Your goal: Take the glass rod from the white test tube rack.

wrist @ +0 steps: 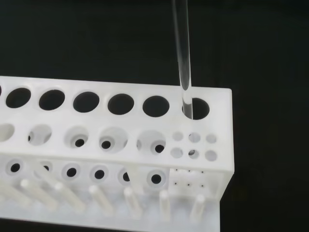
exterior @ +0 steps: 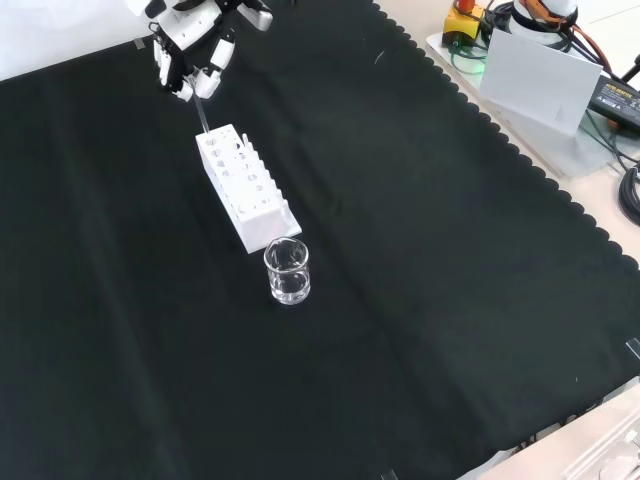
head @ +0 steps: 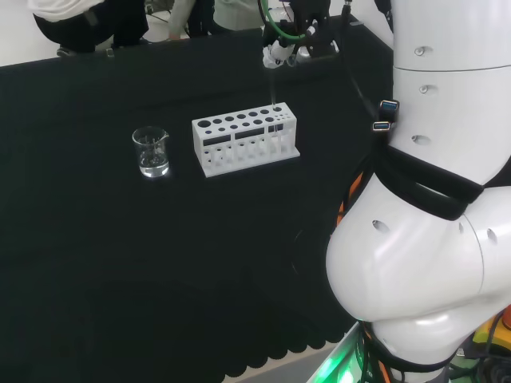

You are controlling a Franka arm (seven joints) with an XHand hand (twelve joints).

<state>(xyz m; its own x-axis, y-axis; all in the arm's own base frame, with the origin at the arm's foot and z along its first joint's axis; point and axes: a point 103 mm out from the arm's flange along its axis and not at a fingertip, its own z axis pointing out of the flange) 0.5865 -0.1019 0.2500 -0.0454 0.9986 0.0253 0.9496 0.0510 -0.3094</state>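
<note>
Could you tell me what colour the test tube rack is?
White, clearest in the wrist view: test tube rack.

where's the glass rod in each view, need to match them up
Head view: the glass rod rises from the right end hole of the white test tube rack, up to the hand.
Front view: it stands at the rack's far end, under the hand.
Wrist view: a clear upright rod, its lower end in the rack's corner hole.
Shared landmark: the rack; in the wrist view.
</note>
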